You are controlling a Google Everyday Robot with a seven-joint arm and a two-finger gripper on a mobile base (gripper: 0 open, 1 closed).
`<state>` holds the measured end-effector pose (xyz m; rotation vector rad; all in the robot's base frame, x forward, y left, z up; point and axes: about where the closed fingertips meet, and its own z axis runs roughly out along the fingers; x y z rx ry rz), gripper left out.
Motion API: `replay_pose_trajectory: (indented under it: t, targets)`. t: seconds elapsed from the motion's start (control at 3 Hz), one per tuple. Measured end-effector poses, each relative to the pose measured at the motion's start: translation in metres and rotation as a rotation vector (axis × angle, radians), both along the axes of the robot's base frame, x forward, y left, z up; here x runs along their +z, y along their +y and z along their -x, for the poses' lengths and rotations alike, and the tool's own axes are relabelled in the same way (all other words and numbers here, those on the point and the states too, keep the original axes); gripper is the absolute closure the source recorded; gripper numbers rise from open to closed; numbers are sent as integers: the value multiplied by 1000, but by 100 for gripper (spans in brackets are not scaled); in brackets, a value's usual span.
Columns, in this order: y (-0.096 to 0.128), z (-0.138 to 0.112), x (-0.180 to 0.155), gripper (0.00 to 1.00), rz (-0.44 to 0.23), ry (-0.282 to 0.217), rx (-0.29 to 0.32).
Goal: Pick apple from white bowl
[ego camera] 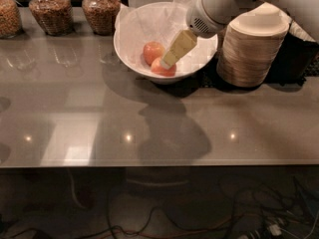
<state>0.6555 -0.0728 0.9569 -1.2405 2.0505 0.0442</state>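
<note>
The white bowl [118, 48] stands at the back middle of the grey table, lined with crinkled white paper. Two apples lie in it. The deeper red-orange apple [168, 70] is at the front of the bowl, and a paler orange apple [152, 51] lies just behind and left of it. My gripper [167, 62] reaches down into the bowl from the upper right. Its cream-coloured tip is over the top of the red-orange apple and hides part of it. The white arm [214, 9] crosses the bowl's right rim.
A tall stack of tan disposable bowls [251, 49] stands right next to the bowl on its right. Three glass jars of grains [50, 9] line the back left. The table's front edge [159, 163] runs across the view, with cables on the floor below.
</note>
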Motion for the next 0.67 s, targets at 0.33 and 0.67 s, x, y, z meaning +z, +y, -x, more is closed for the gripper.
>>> replay_pose_trajectory:
  t: [0.33,0.67]
  targets:
    - [0,-2,0,0,-3,-1,-1]
    - [0,-4,-2,0,-24,-24,-12]
